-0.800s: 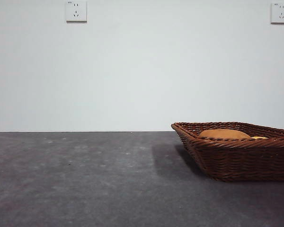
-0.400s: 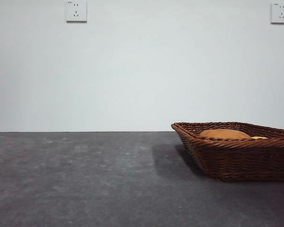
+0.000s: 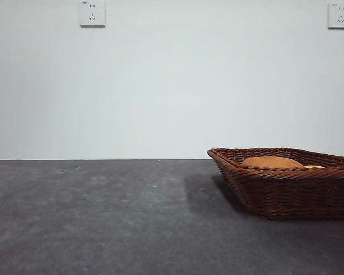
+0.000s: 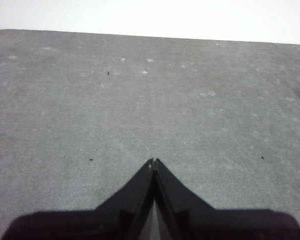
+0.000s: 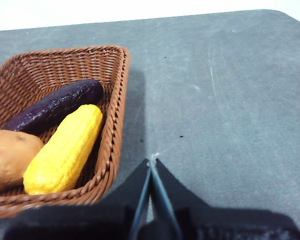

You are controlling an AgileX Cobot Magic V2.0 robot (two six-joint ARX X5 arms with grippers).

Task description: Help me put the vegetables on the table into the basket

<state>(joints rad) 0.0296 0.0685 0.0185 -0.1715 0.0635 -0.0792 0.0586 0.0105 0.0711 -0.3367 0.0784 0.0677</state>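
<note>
The brown wicker basket [image 3: 286, 186] stands on the dark grey table [image 3: 103, 217] at the right; in the right wrist view the basket [image 5: 115, 100] holds all three vegetables. The purple eggplant [image 5: 55, 106], the yellow corn cob [image 5: 65, 150] and the brown potato [image 5: 7, 157] lie side by side inside it. From the front only the potato [image 3: 270, 162] and a sliver of corn [image 3: 314, 167] show above the rim. My right gripper [image 5: 152, 161] is shut and empty over bare table beside the basket. My left gripper [image 4: 153, 161] is shut and empty over bare table.
Two white wall sockets [image 3: 92, 13] [image 3: 339, 15] sit high on the pale back wall. The table's far edge meets the wall. Neither arm shows in the front view.
</note>
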